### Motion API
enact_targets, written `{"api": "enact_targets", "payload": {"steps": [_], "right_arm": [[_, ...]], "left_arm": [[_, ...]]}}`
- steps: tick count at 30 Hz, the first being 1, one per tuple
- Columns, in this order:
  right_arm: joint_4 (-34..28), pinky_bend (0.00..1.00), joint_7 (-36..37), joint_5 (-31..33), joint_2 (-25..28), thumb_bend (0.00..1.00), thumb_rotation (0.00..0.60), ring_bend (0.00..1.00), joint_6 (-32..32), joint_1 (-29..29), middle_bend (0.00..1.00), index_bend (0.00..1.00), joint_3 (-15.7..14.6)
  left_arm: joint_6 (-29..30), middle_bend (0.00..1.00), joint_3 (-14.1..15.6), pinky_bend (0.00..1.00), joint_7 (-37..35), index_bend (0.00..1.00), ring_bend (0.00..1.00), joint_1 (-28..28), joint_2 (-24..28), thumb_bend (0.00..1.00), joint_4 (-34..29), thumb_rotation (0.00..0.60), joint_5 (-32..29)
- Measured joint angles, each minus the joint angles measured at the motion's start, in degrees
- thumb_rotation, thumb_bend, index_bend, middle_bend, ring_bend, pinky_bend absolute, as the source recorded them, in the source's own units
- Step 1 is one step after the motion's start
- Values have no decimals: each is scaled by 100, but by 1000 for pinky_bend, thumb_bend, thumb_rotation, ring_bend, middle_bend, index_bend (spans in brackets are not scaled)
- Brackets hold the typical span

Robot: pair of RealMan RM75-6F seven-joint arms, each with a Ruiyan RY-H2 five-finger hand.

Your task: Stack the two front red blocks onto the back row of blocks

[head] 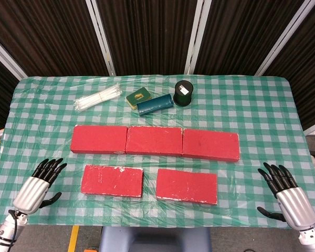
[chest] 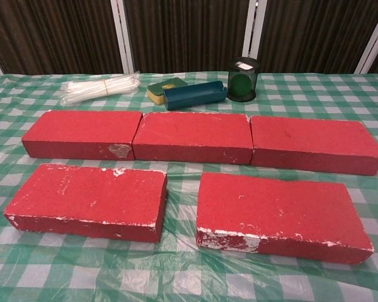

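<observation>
On the green checked tablecloth [head: 262, 105], three red blocks lie end to end in a far row: the left back block [head: 99, 139], the middle back block [head: 154, 140] and the right back block [head: 210, 145], each touching its neighbour. Nearer lie the two front blocks, the left front block [head: 112, 180] and the right front block [head: 187, 186], apart from each other and from the row, with nothing stacked on top. At the near left corner the left hand [head: 38, 186] is raised with fingers spread wide, holding nothing. At the near right corner the right hand [head: 285, 195] is likewise spread and empty. Beyond the row sit a bundle of white sticks [head: 98, 98], a yellow-green sponge [head: 138, 97], a blue box [head: 154, 104] and a dark cylinder [head: 184, 93]
</observation>
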Motion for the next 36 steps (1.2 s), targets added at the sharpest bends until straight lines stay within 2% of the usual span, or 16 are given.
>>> {"api": "enact_targets", "payload": {"steps": [4,7,11,13,18,23,32,36], "right_arm": [[-23,0,23,25,1,102,600,0,-47,20,0,0,5],[-56,0,10,31,3,102,600,0,-148,57,0,0,-3],[-103,0,-61,-81,0,102,600,0,-219,85,0,0,-74],[-126,0,-86,-106,6,102,600,0,-246,87,0,0,-104],[-199,0,-150,-82,51,102,600,0,-393,108,0,0,-154],[-226,0,-186,-93,75,102,600,0,-534,160,0,0,-196],[-253,0,-173,34,128,102,600,0,-532,142,0,0,-169],[-252,0,-147,67,145,102,600,0,-543,140,0,0,-167]], "left_arm": [[25,0,82,0,-307,0,0,-59,-3,280,39,600,211],[-28,0,184,0,-864,0,0,-199,-32,279,117,600,420],[-285,0,335,0,-1795,0,0,-597,-149,281,235,600,804],[-431,0,389,0,-1975,0,0,-813,-240,287,243,600,1002],[-698,0,462,2,-2192,0,0,-1251,-444,291,175,600,1338],[-979,0,413,0,-2376,0,0,-1714,-783,276,217,600,1485],[-2017,0,301,0,-2362,0,0,-2395,-1207,269,518,600,1095],[-2233,0,295,0,-2299,0,0,-2543,-1267,270,634,600,920]]}}
